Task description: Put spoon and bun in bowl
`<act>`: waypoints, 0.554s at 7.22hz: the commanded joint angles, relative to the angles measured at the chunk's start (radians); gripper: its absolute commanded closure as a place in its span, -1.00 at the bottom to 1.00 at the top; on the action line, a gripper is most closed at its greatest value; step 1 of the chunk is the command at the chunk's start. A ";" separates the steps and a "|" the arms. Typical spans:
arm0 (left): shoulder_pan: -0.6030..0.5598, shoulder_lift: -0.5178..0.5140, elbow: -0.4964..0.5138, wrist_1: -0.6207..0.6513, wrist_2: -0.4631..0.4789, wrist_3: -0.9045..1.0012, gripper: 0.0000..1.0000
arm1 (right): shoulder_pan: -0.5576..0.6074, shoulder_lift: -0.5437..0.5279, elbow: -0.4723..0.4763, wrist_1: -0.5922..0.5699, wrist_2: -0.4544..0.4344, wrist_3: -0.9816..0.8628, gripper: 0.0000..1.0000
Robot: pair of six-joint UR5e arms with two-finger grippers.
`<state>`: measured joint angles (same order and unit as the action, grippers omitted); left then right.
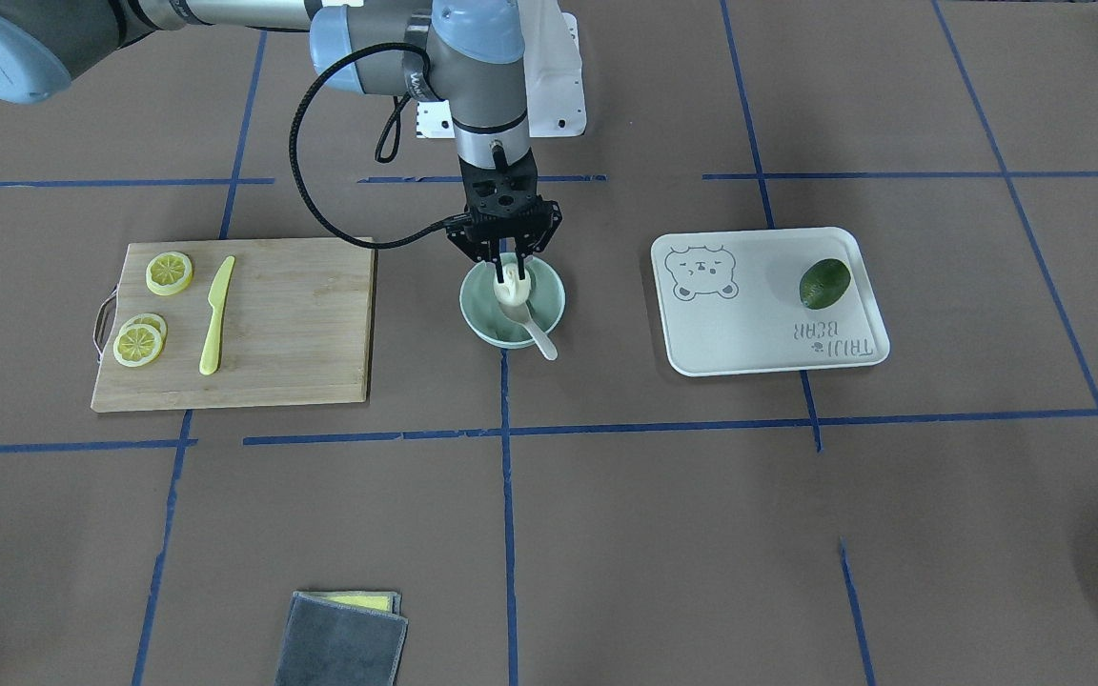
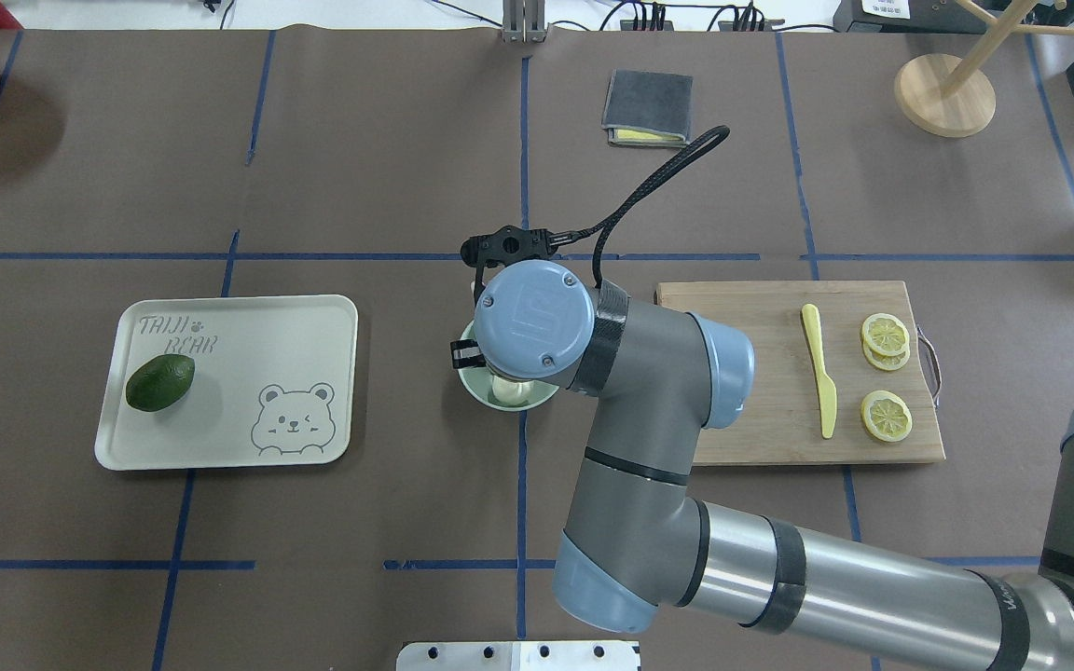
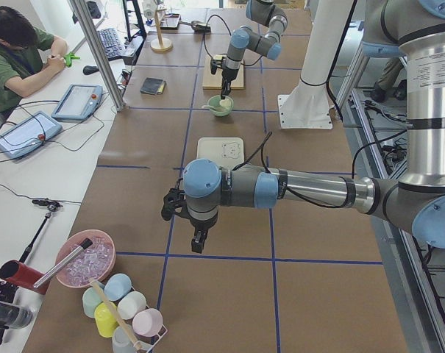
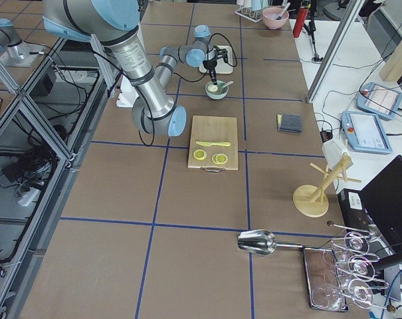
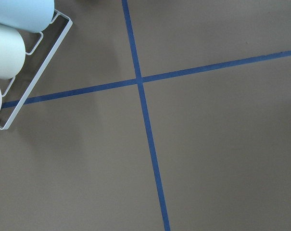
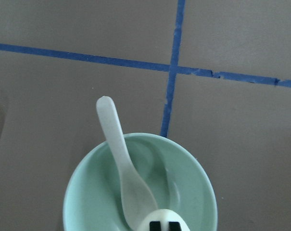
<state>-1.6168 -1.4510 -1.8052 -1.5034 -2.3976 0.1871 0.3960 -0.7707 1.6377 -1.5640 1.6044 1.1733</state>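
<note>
The bun (image 1: pixel 512 278) sat in the bowl beneath the opening fingers of the right hand (image 1: pixel 509 274), which pointed straight down into the bowl (image 1: pixel 482 310) at mid-bench (image 1: pixel 606 534). Whether the bun touched the bowl's floor could not be told. The spoon (image 1: pixel 535 333) lay with its scoop inside the bowl, beside the bun. In the front-facing view its handle crossed the rim toward 5 o'clock. In that view a chopping board (image 1: pixel 292 324) lay at the bowl's 9 o'clock, carrying lemon slices (image 1: pixel 169 272) and a yellow knife (image 1: pixel 216 314). A bear-printed tray (image 1: pixel 730 333) with a green fruit (image 1: pixel 824 283) lay at 3 o'clock. The left hand (image 3: pixel 198 245) hung over bare bench well apart, near racked cups (image 5: pixel 6 50); it was empty, but whether it was released or clenched could not be told.
</note>
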 commanded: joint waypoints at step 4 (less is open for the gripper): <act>0.000 0.009 0.001 0.002 0.002 0.002 -1.00 | 0.179 -0.036 0.043 -0.008 0.171 -0.151 -1.00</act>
<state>-1.6168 -1.4469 -1.8023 -1.5029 -2.3970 0.1875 0.4913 -0.7813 1.6701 -1.5713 1.6931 1.1079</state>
